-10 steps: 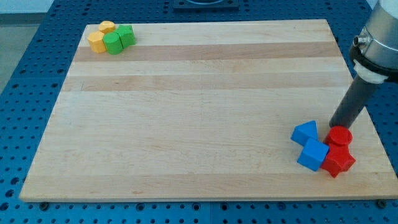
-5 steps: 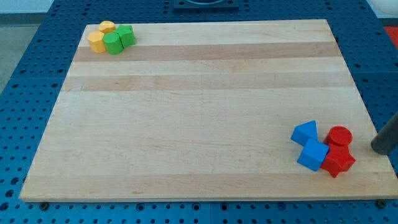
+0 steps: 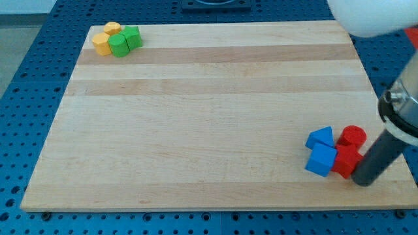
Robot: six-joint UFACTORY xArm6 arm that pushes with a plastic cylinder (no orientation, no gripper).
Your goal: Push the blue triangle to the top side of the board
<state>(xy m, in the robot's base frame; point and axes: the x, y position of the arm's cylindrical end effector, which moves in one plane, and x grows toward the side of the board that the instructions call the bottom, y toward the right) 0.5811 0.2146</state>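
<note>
The blue triangle (image 3: 321, 138) lies near the board's lower right corner. A blue cube (image 3: 321, 160) touches it from below. A red cylinder (image 3: 353, 136) and a red block (image 3: 345, 161) sit just to the right of the blue pair. My tip (image 3: 363, 180) rests on the board at the red block's lower right edge, touching it. The dark rod slants up to the view's right.
Two yellow blocks (image 3: 104, 38) and two green blocks (image 3: 125, 41) cluster at the board's top left corner. The wooden board (image 3: 209, 117) lies on a blue perforated table. The board's right edge runs close to my tip.
My tip swung from above the red cylinder out to the right, then back in at the red block's lower right. The red blocks and blue cube have shifted slightly left.
</note>
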